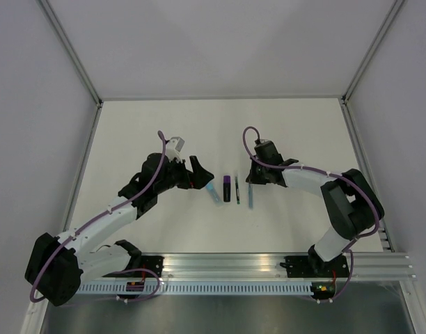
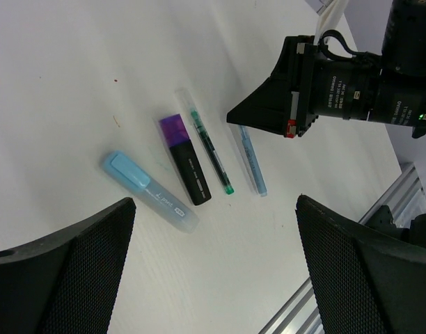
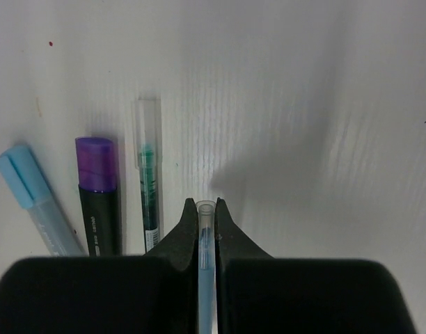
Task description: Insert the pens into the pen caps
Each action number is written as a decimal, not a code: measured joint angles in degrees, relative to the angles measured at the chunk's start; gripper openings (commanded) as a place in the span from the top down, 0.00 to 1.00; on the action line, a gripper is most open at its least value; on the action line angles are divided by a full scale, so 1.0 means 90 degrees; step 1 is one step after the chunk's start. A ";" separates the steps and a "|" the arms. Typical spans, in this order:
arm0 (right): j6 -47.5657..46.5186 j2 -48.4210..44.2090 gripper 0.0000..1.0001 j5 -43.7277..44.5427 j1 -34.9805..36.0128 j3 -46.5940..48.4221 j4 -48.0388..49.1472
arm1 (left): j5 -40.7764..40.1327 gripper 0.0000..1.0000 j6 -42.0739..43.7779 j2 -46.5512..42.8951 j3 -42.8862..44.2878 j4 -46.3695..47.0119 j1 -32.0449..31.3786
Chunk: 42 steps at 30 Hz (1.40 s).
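Four pens lie side by side on the white table. From left to right they are a light-blue highlighter, a black marker with a purple cap, a thin green-inked pen under a clear cap and a thin blue pen. My right gripper is shut on the capped end of the thin blue pen, low at the table. My left gripper hangs wide open just left of the row, holding nothing.
An aluminium rail runs along the table's near edge. White walls with metal frame posts enclose the left, right and back sides of the table.
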 measured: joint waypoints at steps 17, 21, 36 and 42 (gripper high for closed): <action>0.0318 0.0265 0.46 0.0294 -0.0095 0.0131 0.0039 | -0.0121 0.00 0.0000 -0.0063 -0.0041 -0.0032 0.0104; 0.0272 -0.0056 0.26 0.0403 -0.0160 0.0245 -0.0170 | -0.0117 0.00 0.0005 -0.0044 -0.0041 -0.0036 0.0117; -0.0083 -0.4719 0.02 0.0661 -0.0197 -0.1008 0.0104 | 0.0374 0.00 0.0175 -0.1464 -0.0233 -0.0029 0.0136; -0.0155 -0.5967 0.02 0.0777 -0.0197 -0.1702 0.0107 | 0.0408 0.00 0.0255 -0.2448 -0.0466 0.0063 0.0136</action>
